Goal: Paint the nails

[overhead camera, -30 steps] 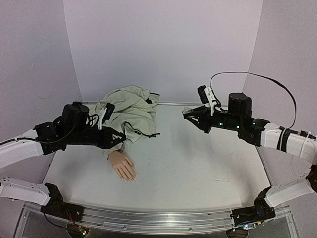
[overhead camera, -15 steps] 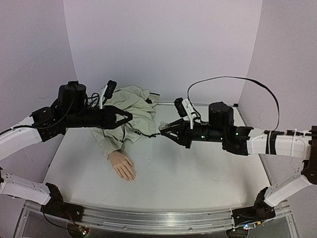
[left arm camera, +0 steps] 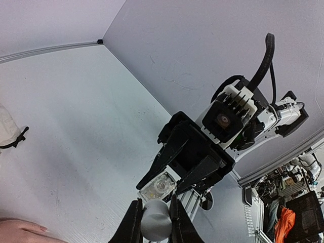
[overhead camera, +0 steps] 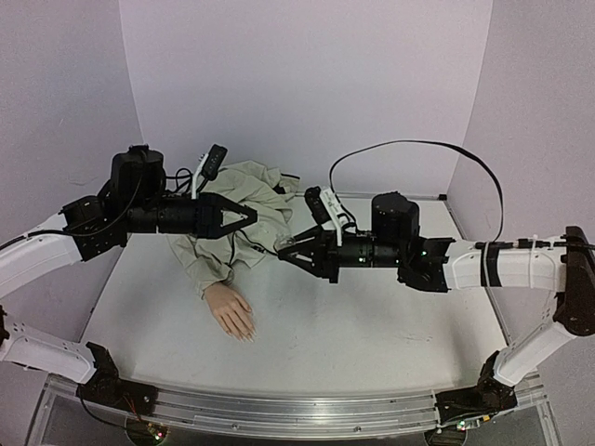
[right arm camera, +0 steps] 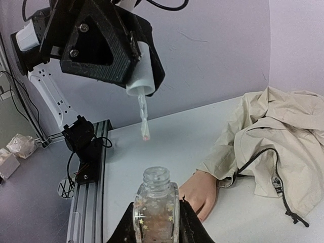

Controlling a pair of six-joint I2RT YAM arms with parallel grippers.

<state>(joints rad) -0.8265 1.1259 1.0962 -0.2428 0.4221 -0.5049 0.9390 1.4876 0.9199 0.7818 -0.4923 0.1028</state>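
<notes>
Since half a second earlier, the right arm had pushed further left and the left arm had edged right, so the two tools had drawn closer together above the desk [overhead camera: 372, 316].

From the top view, the left end effector [overhead camera: 249, 216] and right end effector [overhead camera: 286, 253] nearly met in mid-air over the beige jacket [overhead camera: 256, 190]. The mannequin hand [overhead camera: 231, 311] lay palm down near the front left, its nails [overhead camera: 245, 334] pointing to the near edge, well apart from both tools.

In the left wrist view, the fingers were clamped narrowly on a pale brush cap [left arm camera: 154, 223]. Just beyond it, the right tool presented the open mouth of the bottle [left arm camera: 161, 186].

In the right wrist view, the jaws were pinched on the small clear glass bottle [right arm camera: 156, 202], upright and uncapped. The brush [right arm camera: 144, 119] hung from the cap above and slightly left of the neck, not yet inside it.

This closing-in looked like preparation for dipping the brush. By that judgement painting had not begun, and the nails were still bare.
</notes>
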